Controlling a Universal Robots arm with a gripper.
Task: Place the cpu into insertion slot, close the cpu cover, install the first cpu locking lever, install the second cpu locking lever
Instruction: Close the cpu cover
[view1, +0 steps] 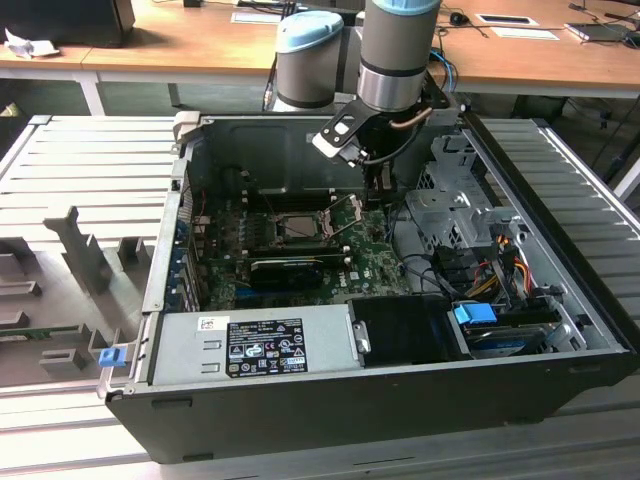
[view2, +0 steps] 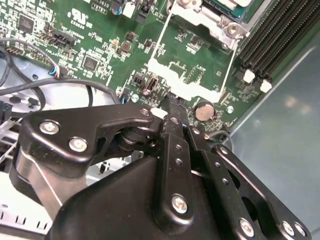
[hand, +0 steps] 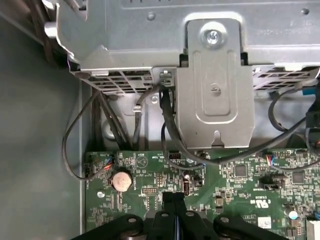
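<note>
1 gripper (view2: 172, 105), fingers (view2: 178, 131) pinched together, empty, over the circuit board (view2: 100, 30) inside the computer case (view1: 300, 405)

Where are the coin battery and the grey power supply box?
coin battery (hand: 120, 180): first wrist view, centre of its round face.
power supply box (view1: 190, 352): exterior view, bare grey face beside its label.

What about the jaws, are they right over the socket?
No, in the second wrist view the shut jaws hang over the board beside the coin battery, with the socket well apart from them.
</note>
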